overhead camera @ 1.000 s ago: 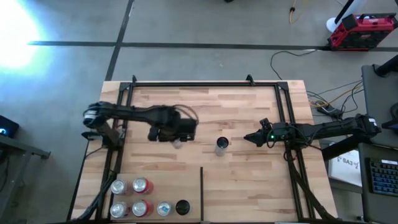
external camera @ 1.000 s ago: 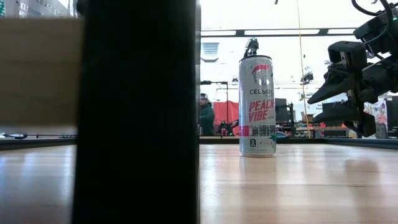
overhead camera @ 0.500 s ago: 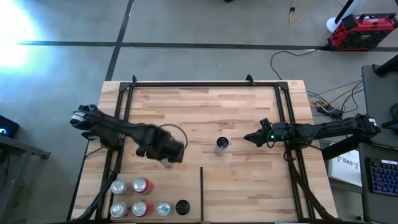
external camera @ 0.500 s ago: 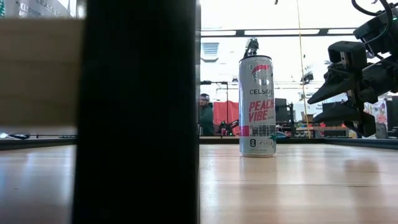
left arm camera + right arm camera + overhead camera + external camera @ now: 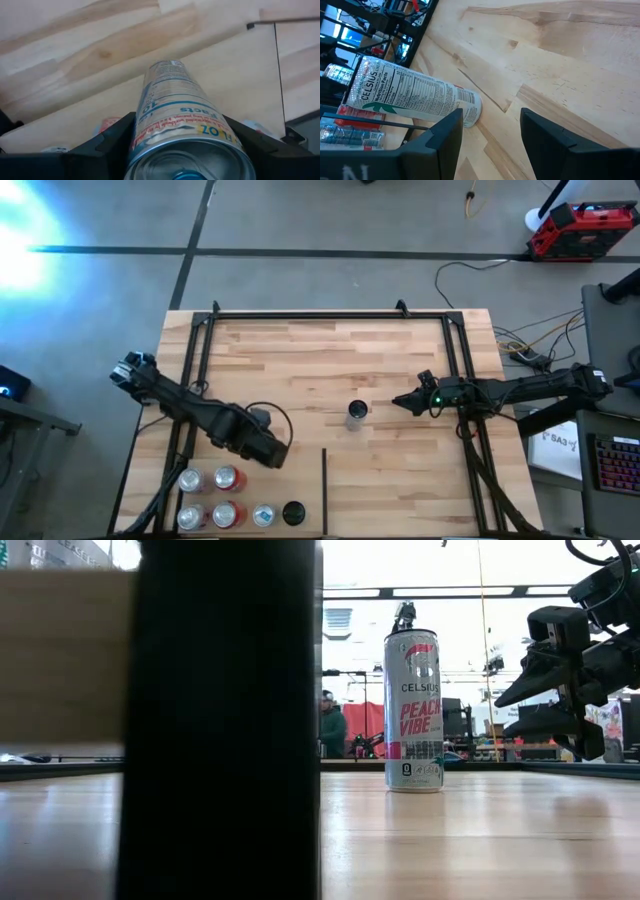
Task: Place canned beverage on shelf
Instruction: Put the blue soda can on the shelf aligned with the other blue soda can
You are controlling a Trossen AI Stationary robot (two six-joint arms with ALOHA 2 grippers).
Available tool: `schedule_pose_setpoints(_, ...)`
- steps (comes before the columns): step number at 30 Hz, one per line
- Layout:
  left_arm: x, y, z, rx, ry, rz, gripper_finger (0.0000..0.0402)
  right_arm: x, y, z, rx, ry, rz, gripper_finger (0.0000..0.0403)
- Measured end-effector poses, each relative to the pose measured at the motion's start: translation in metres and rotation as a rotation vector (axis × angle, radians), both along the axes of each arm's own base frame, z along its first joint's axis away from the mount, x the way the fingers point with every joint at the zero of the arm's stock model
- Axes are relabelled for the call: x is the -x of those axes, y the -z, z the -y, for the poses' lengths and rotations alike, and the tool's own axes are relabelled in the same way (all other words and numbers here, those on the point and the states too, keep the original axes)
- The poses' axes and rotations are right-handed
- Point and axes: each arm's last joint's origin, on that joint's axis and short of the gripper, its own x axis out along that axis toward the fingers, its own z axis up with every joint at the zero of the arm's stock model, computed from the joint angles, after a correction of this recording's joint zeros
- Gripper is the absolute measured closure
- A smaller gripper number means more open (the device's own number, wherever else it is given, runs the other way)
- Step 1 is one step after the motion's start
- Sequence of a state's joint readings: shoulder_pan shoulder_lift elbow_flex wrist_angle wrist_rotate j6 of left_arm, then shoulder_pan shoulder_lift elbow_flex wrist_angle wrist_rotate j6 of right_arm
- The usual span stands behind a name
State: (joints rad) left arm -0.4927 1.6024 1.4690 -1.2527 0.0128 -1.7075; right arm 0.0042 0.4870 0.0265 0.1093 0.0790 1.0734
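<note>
One Celsius can (image 5: 357, 415) already stood upright mid-shelf (image 5: 330, 360), just clear of the right gripper (image 5: 398, 401), which was part open and empty. The left gripper (image 5: 268, 452) was clamped around a second can (image 5: 182, 125), carried near the black divider strip (image 5: 324, 490). That can was yet to be set down. Six more cans (image 5: 226, 498) waited in the corner bay beside the divider.
</note>
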Motion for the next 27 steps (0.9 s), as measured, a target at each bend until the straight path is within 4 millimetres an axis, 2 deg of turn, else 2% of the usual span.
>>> schedule_pose_setpoints(11,-0.014,0.011,0.013,0.079,0.000,-0.006,0.0172,0.000,0.000,0.000,0.000,0.000,0.000,0.0220)
schedule_pose_setpoints(27,-0.017,0.019,0.017,0.104,-0.026,-0.046,0.0172,0.000,0.000,0.000,0.000,0.000,0.000,0.0220)
